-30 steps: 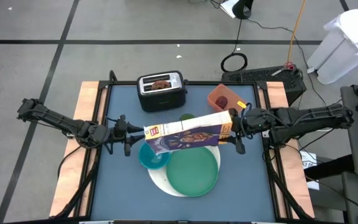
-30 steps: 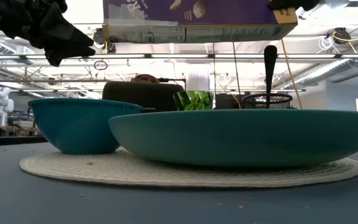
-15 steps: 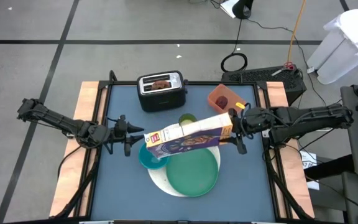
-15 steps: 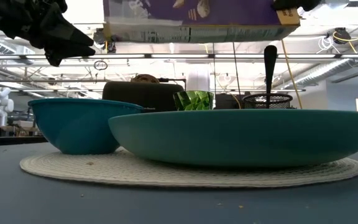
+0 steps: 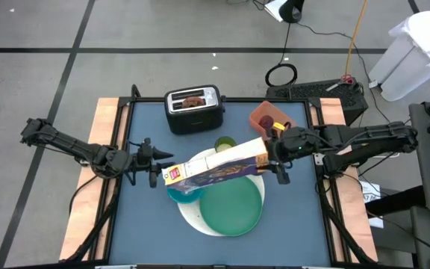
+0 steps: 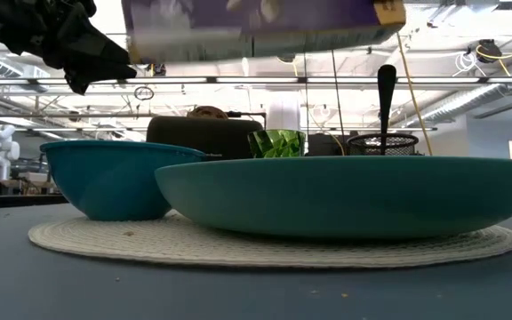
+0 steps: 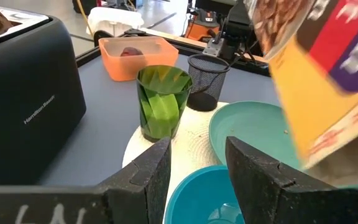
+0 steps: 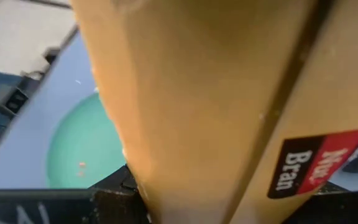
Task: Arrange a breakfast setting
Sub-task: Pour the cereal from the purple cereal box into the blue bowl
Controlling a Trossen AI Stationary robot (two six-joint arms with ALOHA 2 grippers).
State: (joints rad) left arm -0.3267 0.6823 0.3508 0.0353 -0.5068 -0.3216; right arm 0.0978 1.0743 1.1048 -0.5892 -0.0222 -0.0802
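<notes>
The large green plate (image 5: pixel 232 205) lies on the white round disc (image 5: pixel 192 217), a woven mat, in the near half of the table (image 5: pixel 148 232), and serves here as the landmark. Touching or just beside its left rim sits the blue bowl (image 5: pixel 179 190), also on the mat. Behind the plate stands the lime cup (image 5: pixel 224 143), faceted and translucent in the left wrist view (image 7: pixel 162 101), with the small black cup (image 7: pixel 205 81), a wire mesh pot, just beside it. The low view alone shows a dark spoon handle (image 6: pixel 386 98) rising from that mesh cup.

Above the plate's far-left part hangs a cereal box (image 5: pixel 215 165), cardboard, tilted with its lower end over the bowl. The right gripper (image 5: pixel 273 155) is clamped on the box's higher end, up and right of the plate; its wrist view is filled by the tan cardboard (image 8: pixel 229 93). The left gripper (image 5: pixel 155 163) hovers left of the bowl, fingers (image 7: pixel 145 174) parted and holding nothing.

Further behind the plate stands the black toaster (image 5: pixel 193 108) with the brown bagel (image 5: pixel 194 99) in its slot; behind and right, the orange rectangular tray (image 5: pixel 269 117) holds the dark-red fruit (image 5: pixel 266 119). Bare blue tabletop lies open left, right and in front of the mat.
</notes>
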